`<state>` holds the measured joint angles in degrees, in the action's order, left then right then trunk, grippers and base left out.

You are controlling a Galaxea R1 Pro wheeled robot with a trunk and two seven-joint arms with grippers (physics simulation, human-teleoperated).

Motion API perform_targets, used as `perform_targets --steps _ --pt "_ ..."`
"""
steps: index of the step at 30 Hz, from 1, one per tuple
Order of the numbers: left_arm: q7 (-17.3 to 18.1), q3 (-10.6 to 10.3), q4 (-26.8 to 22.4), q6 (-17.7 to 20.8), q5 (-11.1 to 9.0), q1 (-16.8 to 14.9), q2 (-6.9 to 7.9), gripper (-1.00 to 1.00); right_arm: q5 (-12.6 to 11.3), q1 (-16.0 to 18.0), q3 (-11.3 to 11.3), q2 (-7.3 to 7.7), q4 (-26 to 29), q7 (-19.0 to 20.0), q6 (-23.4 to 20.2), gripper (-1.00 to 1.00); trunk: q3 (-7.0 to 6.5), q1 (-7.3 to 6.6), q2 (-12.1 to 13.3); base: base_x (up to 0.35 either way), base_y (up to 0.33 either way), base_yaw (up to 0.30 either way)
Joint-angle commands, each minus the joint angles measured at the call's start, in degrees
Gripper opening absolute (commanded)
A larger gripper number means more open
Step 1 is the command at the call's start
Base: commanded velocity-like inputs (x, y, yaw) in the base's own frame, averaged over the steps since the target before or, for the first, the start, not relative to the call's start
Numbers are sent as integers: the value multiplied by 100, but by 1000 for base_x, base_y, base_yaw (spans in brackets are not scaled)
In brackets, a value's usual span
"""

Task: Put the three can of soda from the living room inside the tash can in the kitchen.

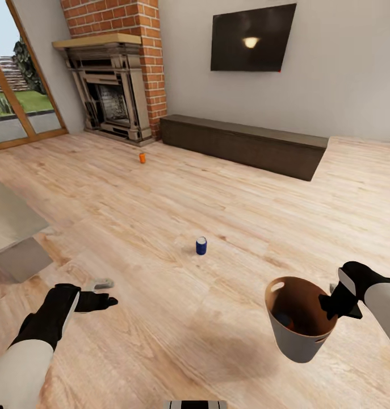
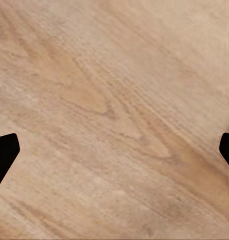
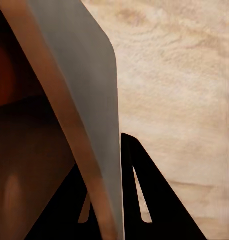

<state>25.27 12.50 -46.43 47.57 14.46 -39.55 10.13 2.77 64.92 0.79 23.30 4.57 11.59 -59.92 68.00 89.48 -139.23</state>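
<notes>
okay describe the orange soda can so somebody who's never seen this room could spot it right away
Find the brick fireplace in the far left corner. On the wood floor just in front of its right edge stands the orange can, upright and alone. Bright orange sets it apart from the blue can, which stands much nearer the robot.

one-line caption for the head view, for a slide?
Right gripper carries the trash can; blue can stands ahead.

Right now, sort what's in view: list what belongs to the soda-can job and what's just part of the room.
Job:
- blue soda can, upright on the floor
- orange soda can, near the fireplace
- trash can, rim clamped by the right gripper; a dark shape inside, possibly a can
- left gripper, open, empty

Room:
- fireplace
- wall TV
- low cabinet
</notes>
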Motion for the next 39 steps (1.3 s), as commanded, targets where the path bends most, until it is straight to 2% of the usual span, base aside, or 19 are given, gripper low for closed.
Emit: perform_targets --steps 1,12,16,20,27,35,39 --pt "1 -1 1 1 4 0 -1 100 -108 3 72 -4 0 42 -8 -100 -2 0 0 111 -304 -89" --pt "-4 -6 -62 12 -1 0 -8 100 -50 9 17 8 15 45 -8 -100 -5 0 0 110 -304 -18" --pt "-4 -3 -81 15 -4 -4 -20 100 -53 11 11 181 17 45 -8 -100 -5 0 0 116 -303 -1" --pt "-4 -2 -90 15 -4 -13 -39 100 -56 11 -10 240 12 45 -8 -100 -5 0 0 151 -300 0" --pt "-9 -2 -94 12 0 -17 -130 100 -50 18 -56 255 17 45 -8 -100 -5 0 0 200 -274 0" --pt "-13 -2 -94 7 -2 -17 -149 100 -50 56 -68 243 119 45 -8 -100 -5 0 0 256 -221 0" --pt "-18 -1 -91 6 -2 -17 -179 100 -52 220 -70 234 183 45 -8 -100 -5 0 0 267 -208 0"
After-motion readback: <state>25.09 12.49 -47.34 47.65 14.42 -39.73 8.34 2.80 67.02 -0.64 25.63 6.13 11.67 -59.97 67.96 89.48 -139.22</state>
